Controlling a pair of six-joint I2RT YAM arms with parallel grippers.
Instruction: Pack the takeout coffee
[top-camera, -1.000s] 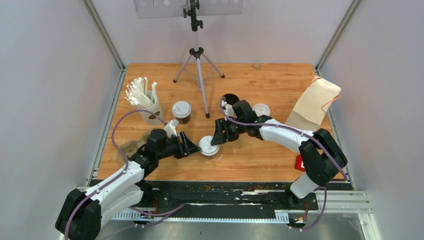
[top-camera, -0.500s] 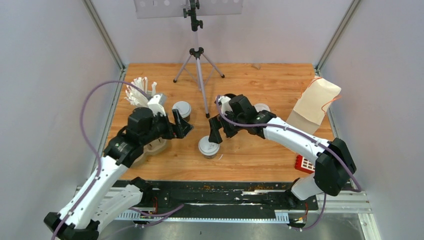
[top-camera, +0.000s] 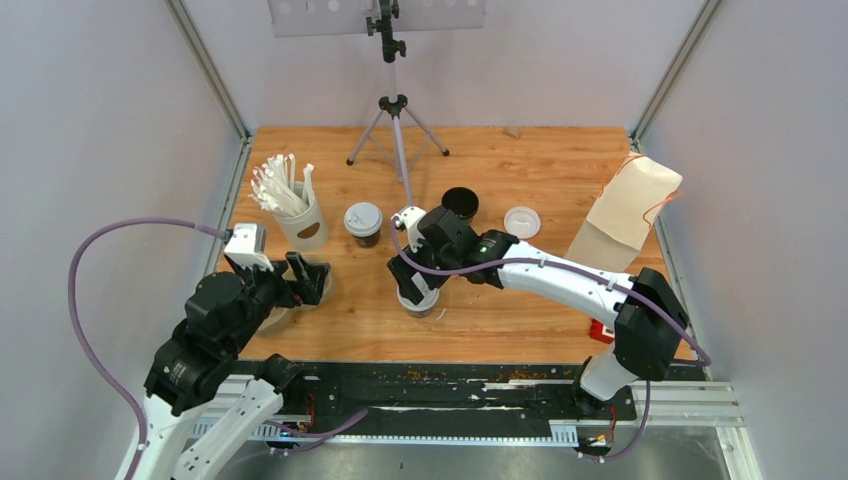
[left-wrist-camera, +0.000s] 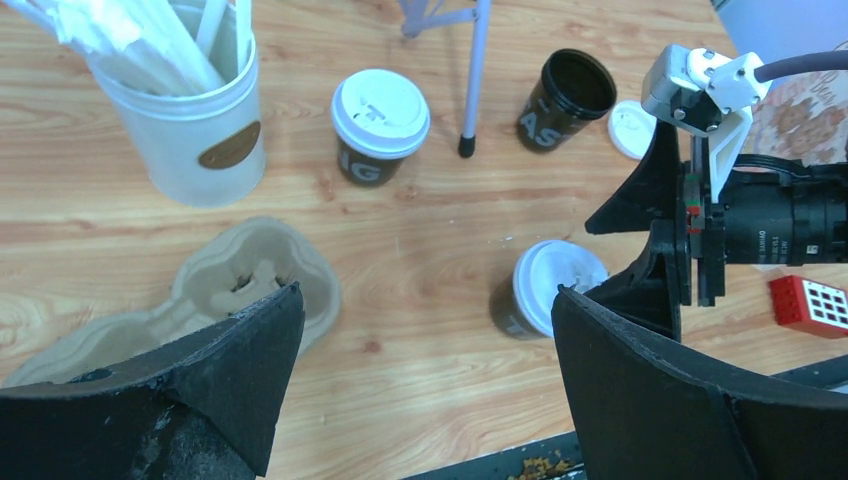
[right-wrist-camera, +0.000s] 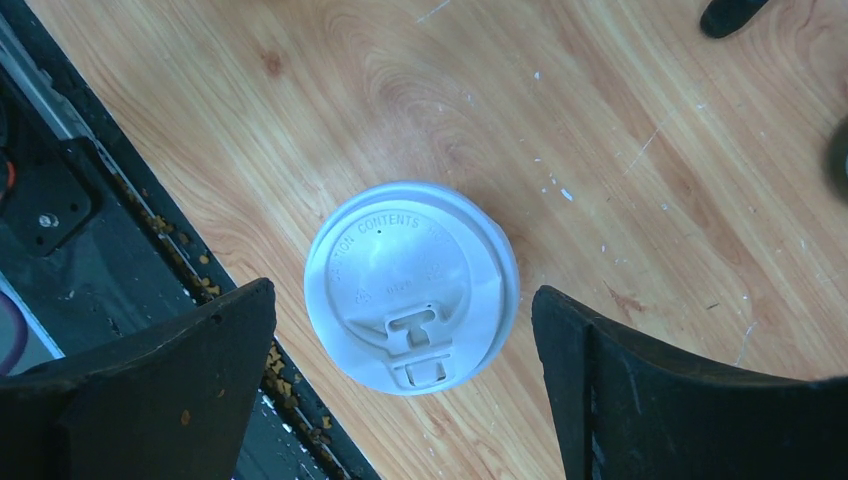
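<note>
Three black paper cups stand on the wooden table. One lidded cup (top-camera: 362, 222) stands near the straws and shows in the left wrist view (left-wrist-camera: 380, 115). An open cup (top-camera: 460, 203) has its loose white lid (top-camera: 522, 220) lying to its right. A second lidded cup (right-wrist-camera: 412, 285) stands near the front edge. My right gripper (top-camera: 412, 283) hovers open above this cup, with a finger on either side and not touching it (right-wrist-camera: 402, 300). My left gripper (top-camera: 308, 278) is open and empty over the brown pulp tray (left-wrist-camera: 250, 285), well left of that cup (left-wrist-camera: 548, 290).
A white cup of straws (top-camera: 290, 210) stands at the back left. A tripod (top-camera: 397, 130) stands at mid-back. A paper bag (top-camera: 630, 205) leans at the right wall. A red block (top-camera: 600, 328) lies at the front right. The black front rail lies just beyond the near cup.
My left arm has drawn back left from the near lidded cup to above the pulp tray. My right gripper has opened and risen a little over that cup.
</note>
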